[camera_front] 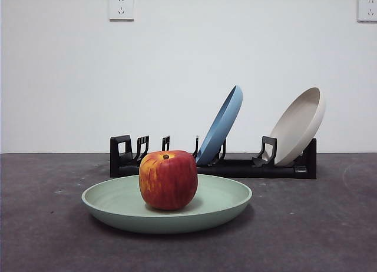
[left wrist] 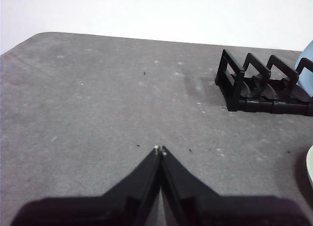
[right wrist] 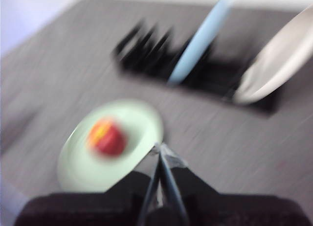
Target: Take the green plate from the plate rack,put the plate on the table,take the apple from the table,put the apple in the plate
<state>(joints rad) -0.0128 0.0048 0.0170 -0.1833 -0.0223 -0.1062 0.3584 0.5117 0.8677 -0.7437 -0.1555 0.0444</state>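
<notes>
The green plate point(camera_front: 224, 204) lies flat on the table point(camera_front: 318, 231) in front of the plate rack point(camera_front: 241, 166). The red apple point(camera_front: 168, 179) stands upright in the middle of the plate. The right wrist view is blurred; it shows the plate point(right wrist: 142, 123) with the apple point(right wrist: 106, 137) in it, and my right gripper point(right wrist: 160, 148) shut and empty above the plate's edge. My left gripper point(left wrist: 159, 149) is shut and empty over bare table point(left wrist: 98, 103), away from the rack's empty end point(left wrist: 244, 81). Neither arm shows in the front view.
A blue plate point(camera_front: 222, 123) leans in the rack's middle slot and a cream-beige plate point(camera_front: 299, 126) leans at its right end. The rack's left slots hold nothing. A white wall with two sockets stands behind the table.
</notes>
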